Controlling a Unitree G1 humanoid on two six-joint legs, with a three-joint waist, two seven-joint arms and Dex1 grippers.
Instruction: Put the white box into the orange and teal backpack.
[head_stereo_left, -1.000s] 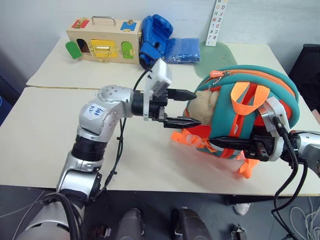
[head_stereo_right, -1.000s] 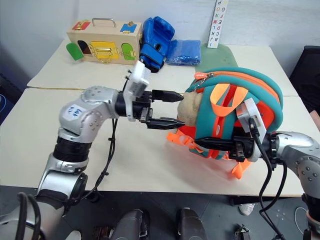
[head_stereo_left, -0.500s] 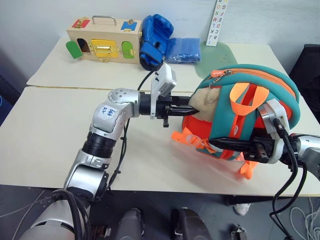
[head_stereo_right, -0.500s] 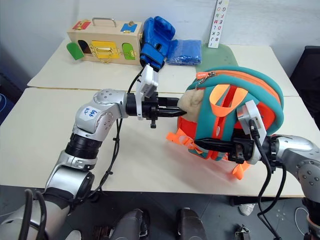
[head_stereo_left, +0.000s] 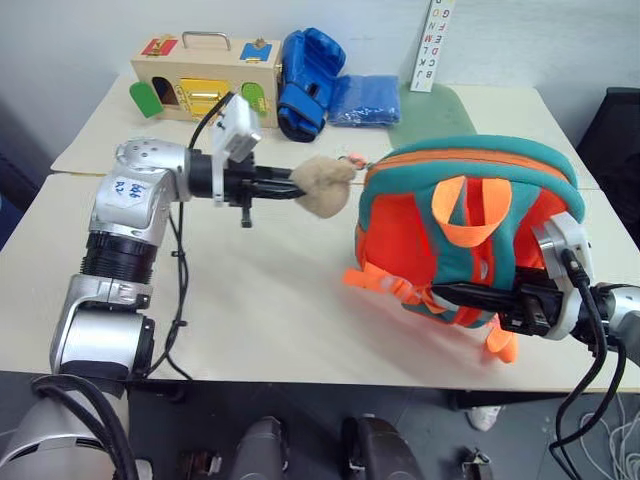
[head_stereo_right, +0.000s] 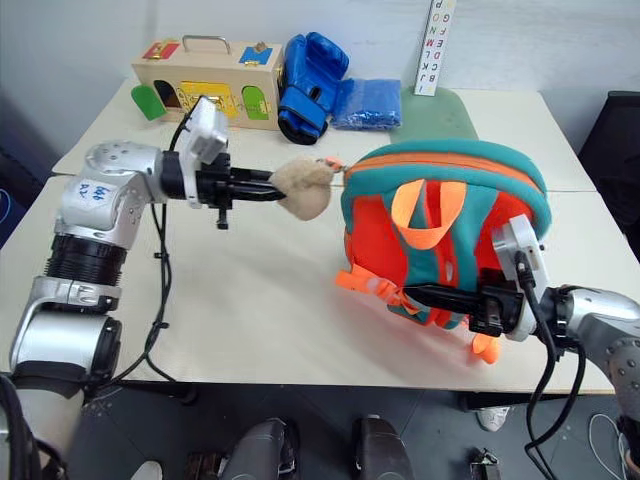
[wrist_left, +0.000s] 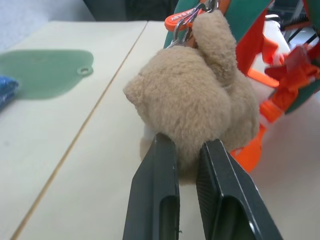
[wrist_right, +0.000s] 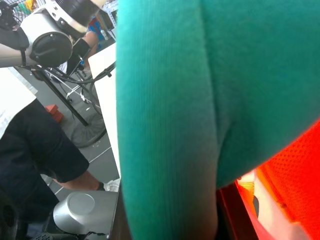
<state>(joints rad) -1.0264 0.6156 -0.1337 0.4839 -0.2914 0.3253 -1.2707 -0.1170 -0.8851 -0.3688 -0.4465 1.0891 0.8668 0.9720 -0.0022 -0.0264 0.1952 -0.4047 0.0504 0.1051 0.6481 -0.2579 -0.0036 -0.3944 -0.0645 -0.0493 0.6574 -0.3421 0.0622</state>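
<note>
- Beige plush toy (wrist_left: 192, 97) is pinched between the left gripper (head_stereo_left: 290, 183)'s two black fingers, which are narrowed onto its lower body; the left wrist view shows the fur bulging around them.
- A metal clip joins the toy to the zipper pull at the top edge of the orange and teal backpack (head_stereo_left: 470, 230), and the link looks drawn taut between them, at about 9 o'clock from the bag.
- The right gripper (head_stereo_left: 480, 297) reaches in at the bag's lower front, about 5 o'clock on the table (head_stereo_left: 260, 300); its jaws are closed on a teal fabric part of the bag, bracing it upright.
- My reading of the step: opening the bag, using the toy as a handle on the zipper while the other arm anchors the pack. The zip along the teal rim looks shut from here, so this is early in the task.
- The white box cannot be made out on the table, so I cannot say where it lies.
- At 11 to 12 o'clock sit a wooden box (head_stereo_left: 205, 80) with coloured doors, a blue boxing glove (head_stereo_left: 310, 80) and a folded blue cloth (head_stereo_left: 366, 100), all well apart from the bag.
- Next, the pull likely needs to follow the curve of the zipper track instead of going straight outward, with the right arm's hold kept firm so the bag does not slide or tip.
- The risk, as I judge it, is the soft toy slipping out of the pinch.
</note>
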